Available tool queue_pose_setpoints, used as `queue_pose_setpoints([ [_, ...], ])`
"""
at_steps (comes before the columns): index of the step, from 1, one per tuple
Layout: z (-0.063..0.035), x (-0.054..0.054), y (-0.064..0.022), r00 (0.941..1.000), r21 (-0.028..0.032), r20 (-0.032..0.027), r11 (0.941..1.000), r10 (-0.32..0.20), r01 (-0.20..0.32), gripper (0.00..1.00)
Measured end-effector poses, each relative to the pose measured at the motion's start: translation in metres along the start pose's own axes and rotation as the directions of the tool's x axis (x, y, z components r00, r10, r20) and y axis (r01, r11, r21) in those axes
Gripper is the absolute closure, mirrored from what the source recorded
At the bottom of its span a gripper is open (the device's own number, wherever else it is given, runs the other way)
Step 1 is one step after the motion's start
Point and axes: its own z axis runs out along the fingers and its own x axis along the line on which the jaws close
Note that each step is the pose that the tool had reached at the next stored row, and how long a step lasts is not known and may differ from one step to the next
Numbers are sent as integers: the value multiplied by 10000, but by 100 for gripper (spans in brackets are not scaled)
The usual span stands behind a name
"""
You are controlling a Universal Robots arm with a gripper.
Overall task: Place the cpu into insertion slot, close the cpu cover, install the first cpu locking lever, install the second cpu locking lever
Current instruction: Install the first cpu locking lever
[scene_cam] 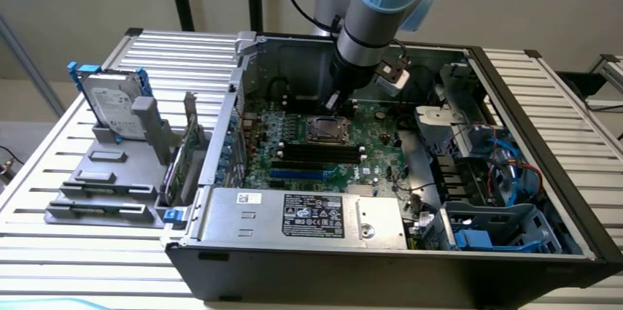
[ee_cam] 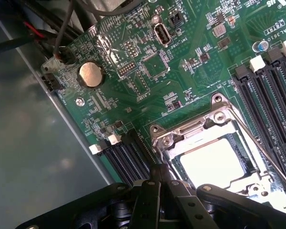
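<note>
The cpu [ee_cam: 212, 162] lies flat in the insertion slot [scene_cam: 326, 129] on the green circuit board [ee_cam: 148, 62], its pale face showing. The silvery cpu cover [ee_cam: 190, 131] is down around it, framing the chip. A thin metal locking lever [ee_cam: 262, 148] runs along one side of the socket; whether it is latched I cannot tell. My gripper [ee_cam: 160, 174] is shut with nothing between its fingers, its tips just off the socket's corner. In the exterior view the gripper [scene_cam: 334, 103] hangs low over the far edge of the socket.
Black memory slots [ee_cam: 271, 81] flank the socket, and a coin battery [ee_cam: 91, 74] sits on the board. A labelled grey box [scene_cam: 311, 215] fills the case front. Blue cables [scene_cam: 486, 171] lie on the exterior view's right, and a hard drive [scene_cam: 112, 102] stands outside on the left.
</note>
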Motion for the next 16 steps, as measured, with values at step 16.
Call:
queue_pose_setpoints([
  [16,19,7,54,9996,139,-120,9996,-253,255,89],
])
